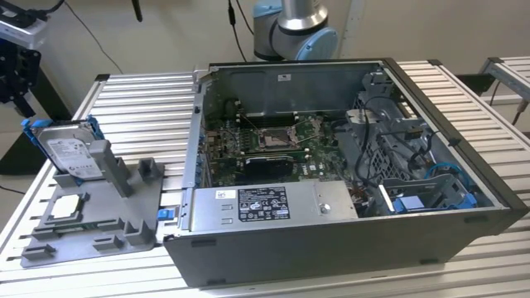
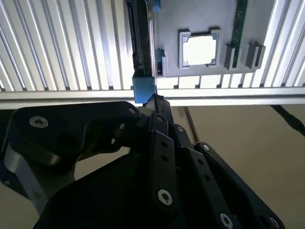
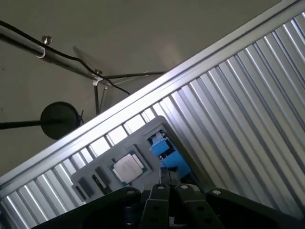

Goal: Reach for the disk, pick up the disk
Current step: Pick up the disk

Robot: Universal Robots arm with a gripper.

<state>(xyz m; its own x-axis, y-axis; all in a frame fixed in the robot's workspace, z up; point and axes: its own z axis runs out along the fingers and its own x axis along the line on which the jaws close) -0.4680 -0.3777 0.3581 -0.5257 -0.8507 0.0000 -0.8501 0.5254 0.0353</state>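
Note:
The disk (image 1: 68, 151) is a silver-grey drive with a white label in a bright blue bracket. It stands on edge in a grey fixture tray (image 1: 108, 233) at the exterior view's left. My gripper (image 1: 22, 104) hangs above and to the left of it, apart from it. In the second wrist view the disk (image 2: 143, 57) shows edge-on, its blue bracket corner just beyond my gripper (image 2: 153, 101). In the first wrist view the disk's blue bracket (image 3: 167, 153) sits just past my gripper (image 3: 167, 178). The black fingers are together with nothing between them.
A small square silver chip (image 1: 68, 207) lies flat in the tray, also in both wrist views (image 2: 200, 50) (image 3: 127, 167). A large open computer case (image 1: 331, 248) fills the slatted table's (image 1: 141, 105) middle and right. The table edge runs just left of the tray.

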